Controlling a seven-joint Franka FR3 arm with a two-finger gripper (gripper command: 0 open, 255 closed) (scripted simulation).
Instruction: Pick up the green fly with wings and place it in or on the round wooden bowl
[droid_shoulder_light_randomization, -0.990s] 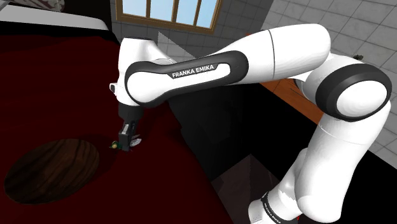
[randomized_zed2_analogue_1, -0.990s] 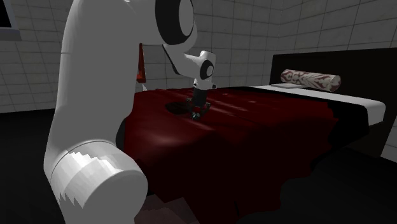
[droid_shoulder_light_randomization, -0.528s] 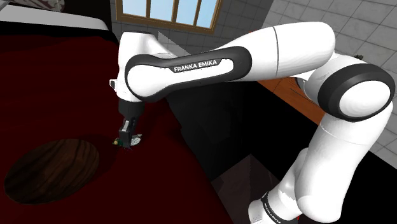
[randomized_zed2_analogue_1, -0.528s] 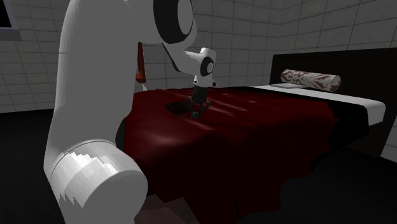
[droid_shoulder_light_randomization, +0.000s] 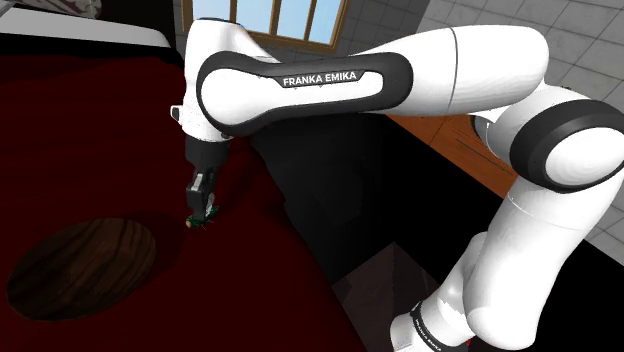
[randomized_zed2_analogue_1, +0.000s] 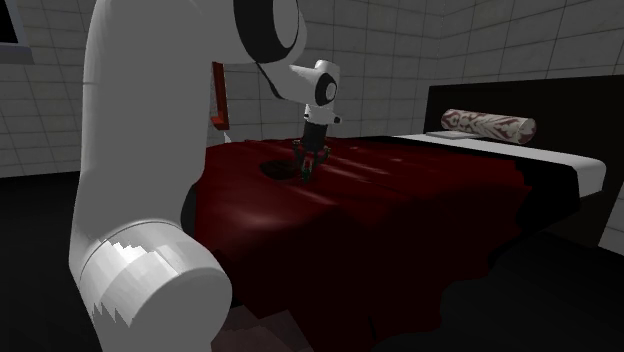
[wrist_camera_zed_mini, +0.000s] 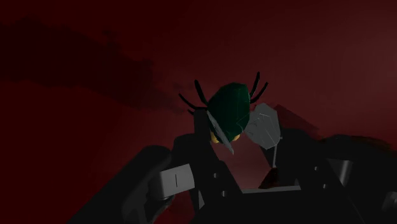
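Green fly (wrist_camera_zed_mini: 230, 113) sits pinched between the fingertips of the black gripper (wrist_camera_zed_mini: 239, 141), whose fingers are drawn in until only the insect's body keeps them apart. In the shoulder view it hangs at the gripper's tip, low over the dark red bed cover (droid_shoulder_light_randomization: 110, 130), at about two o'clock from the round wooden bowl (droid_shoulder_light_randomization: 80, 265) and near its rim. It looks like a small, rigid toy of almost no weight, so slipping or twisting seems a likelier trouble than load. The rounded body is the sound place to grip; the thin grey wings (wrist_camera_zed_mini: 264, 124) and black legs (wrist_camera_zed_mini: 189, 102) look fragile and offer no purchase. Where the fingers bear on the body is hidden behind the fly itself. Whether it clears the cover cannot be told, and the bowl's depth is lost in the dimness.
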